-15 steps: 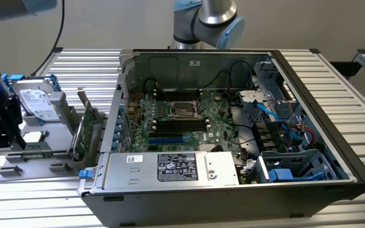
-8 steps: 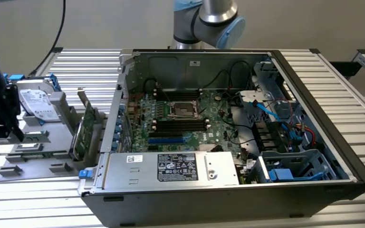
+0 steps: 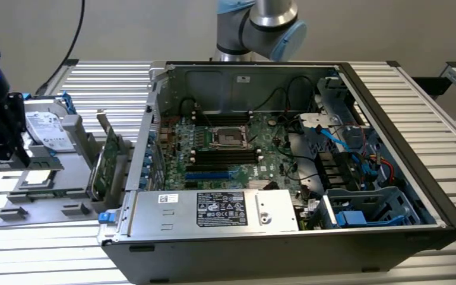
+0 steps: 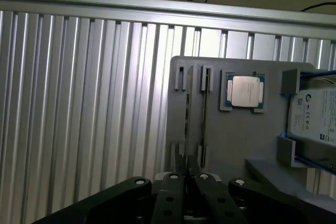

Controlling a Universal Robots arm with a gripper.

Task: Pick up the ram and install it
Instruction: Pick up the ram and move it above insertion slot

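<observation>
Even light, glare streaks on ribbed table (image 4: 79, 103), shadowed computer case (image 3: 236, 89) interior

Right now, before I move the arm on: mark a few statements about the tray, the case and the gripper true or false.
1. The CPU lies in a pocket of the tray. True.
2. The ram is already installed. False: it stands on edge in a tray slot.
3. The case is closed. False: it lies open, and the motherboard shows.
4. A hard drive rests on the tray. True.
5. The gripper hangs over the case. False: it is at the tray, close to the ram.
</observation>
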